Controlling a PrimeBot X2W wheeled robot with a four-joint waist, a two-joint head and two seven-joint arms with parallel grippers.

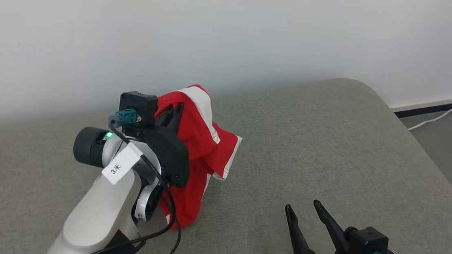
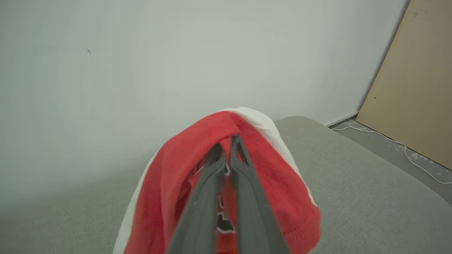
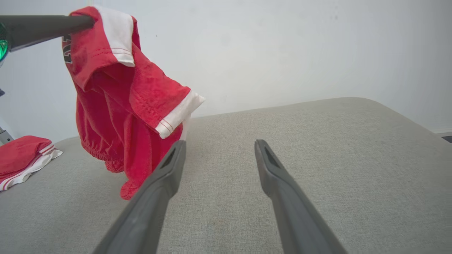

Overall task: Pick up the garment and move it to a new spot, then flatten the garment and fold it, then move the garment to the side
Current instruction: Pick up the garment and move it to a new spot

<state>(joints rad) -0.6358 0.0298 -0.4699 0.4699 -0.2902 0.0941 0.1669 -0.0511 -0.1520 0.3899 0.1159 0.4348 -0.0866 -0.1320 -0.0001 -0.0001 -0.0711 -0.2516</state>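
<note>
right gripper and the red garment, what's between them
Only bare grey cushion, as the head view shows; the right gripper stands open, and the garment hangs from the shut left gripper.

Red, white-trimmed garment [image 1: 198, 141]; grey cushion [image 1: 330, 152]

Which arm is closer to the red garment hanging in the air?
Left. The left gripper has its jaws shut on the garment, holding it up; the right gripper sits apart on its right, jaws open, touching nothing.
</note>
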